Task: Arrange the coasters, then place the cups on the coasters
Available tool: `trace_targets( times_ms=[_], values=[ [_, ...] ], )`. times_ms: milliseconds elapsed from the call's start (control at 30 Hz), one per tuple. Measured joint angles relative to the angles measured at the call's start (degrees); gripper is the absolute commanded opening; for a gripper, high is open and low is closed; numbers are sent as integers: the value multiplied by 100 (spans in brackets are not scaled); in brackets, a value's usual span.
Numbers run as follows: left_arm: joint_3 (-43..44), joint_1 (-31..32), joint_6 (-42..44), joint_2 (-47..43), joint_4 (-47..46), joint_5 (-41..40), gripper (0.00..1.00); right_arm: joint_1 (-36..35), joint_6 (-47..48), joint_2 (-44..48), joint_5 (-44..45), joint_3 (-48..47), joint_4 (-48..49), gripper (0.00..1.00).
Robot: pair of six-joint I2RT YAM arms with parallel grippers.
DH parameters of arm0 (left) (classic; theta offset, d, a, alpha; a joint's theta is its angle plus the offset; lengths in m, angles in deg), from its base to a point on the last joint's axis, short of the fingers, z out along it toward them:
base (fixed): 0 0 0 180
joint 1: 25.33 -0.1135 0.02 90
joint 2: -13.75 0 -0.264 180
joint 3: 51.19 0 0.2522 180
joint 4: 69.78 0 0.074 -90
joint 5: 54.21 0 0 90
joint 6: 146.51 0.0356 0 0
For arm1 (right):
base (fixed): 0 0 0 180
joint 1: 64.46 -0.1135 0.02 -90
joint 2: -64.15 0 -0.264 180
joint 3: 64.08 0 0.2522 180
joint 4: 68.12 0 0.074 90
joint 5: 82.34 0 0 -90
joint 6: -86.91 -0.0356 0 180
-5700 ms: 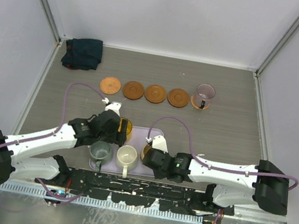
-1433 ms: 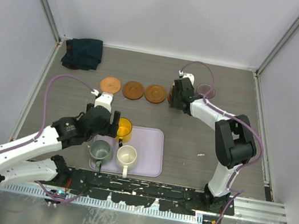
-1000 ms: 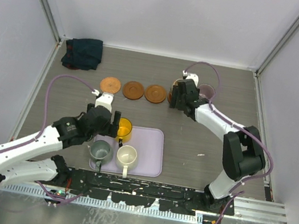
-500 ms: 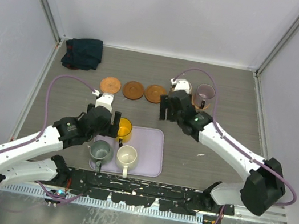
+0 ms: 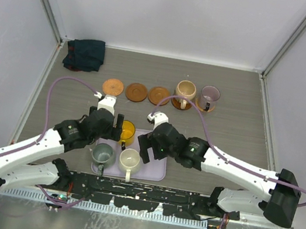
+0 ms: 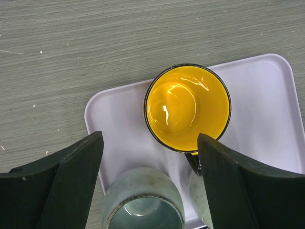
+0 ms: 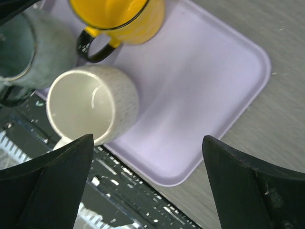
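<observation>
Five flat round brown-orange ringed coasters (image 5: 136, 92) lie in a row on the far side of the grey wood-grain table (image 5: 229, 137). The three on the left are bare. A tan handled cup (image 5: 185, 90) stands on the fourth and a translucent mauve cup (image 5: 209, 96) on the fifth, rightmost one.

Three more cups are on the lavender rectangular tray (image 7: 205, 86) near the arm bases. The yellow cup with a black handle (image 6: 187, 109) is at the middle of the tray's far edge. The grey-green cup (image 5: 102, 153) and white cup (image 7: 90, 109) stand side by side at the near edge, close to the yellow one. A dark teal crumpled cloth (image 5: 85, 54) lies in the far left corner, well apart.

The left gripper (image 6: 148, 143) hovers over the yellow cup with its fingers spread wide. The cup is just ahead of the gap between them, nearer the right finger, with no contact seen. The right gripper (image 7: 147, 143) is over the tray, fingers spread wide and holding nothing, with the white cup just below by its left finger. In the top view the right arm covers the tray's far right part.
</observation>
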Motion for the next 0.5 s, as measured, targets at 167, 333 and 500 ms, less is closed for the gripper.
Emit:
trace_targets(
  times_ms=[167,333,500],
  values=[
    [-2,0,-22,0,2,39,81,-369,-203,-2,-190,66,11,100],
    [-70,0,-31,0,0,42,81,-636,-334,-92,-420,74,98,100],
    [-136,0,-50,0,-4,50,81,-951,-509,-367,-588,74,227,100]
  ],
)
